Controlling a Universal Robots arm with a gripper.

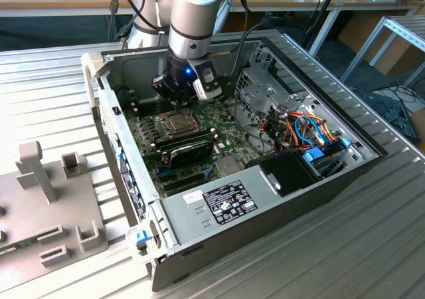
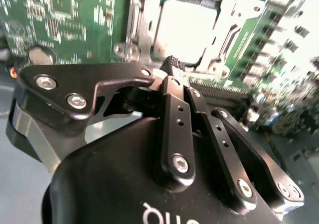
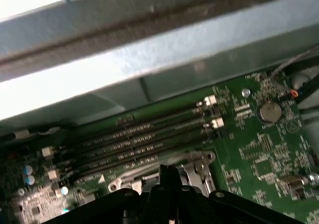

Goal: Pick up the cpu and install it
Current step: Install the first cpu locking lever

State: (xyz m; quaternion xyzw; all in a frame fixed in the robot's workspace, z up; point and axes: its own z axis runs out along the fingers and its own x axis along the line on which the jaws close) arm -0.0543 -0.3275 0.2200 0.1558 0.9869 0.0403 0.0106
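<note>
Two black fingers (image 2: 174, 109) sit closest to the camera in the second wrist view. Their tips press together with nothing seen between them, so the gripper (image 2: 171, 67) is clenched and empty. Just past the tips is the shiny socket frame (image 2: 135, 25) on the green board (image 2: 65, 20). Inside that frame lies a flat pale square. I think this is the cpu (image 2: 184, 27), though glare washes it out and I cannot be sure. If so, the chip is already in its place, and the step in hand looks like the end of the fitting, not the picking up. Farther off, in the first wrist view, run the long memory slots (image 3: 134, 142), with a round battery (image 3: 269, 112) off to one side and the grey case wall (image 3: 149, 69) beyond them. In the exterior view the arm (image 1: 196, 13) reaches down from the upper middle of the frame into the open computer case (image 1: 299, 193), and the gripper hangs close over the socket frame, a little left of the middle. A grey stand (image 1: 40, 173) sits at the lower left of the frame. Any next move calls for a slow, straight path, since the tips are near the frame and many small parts.
</note>
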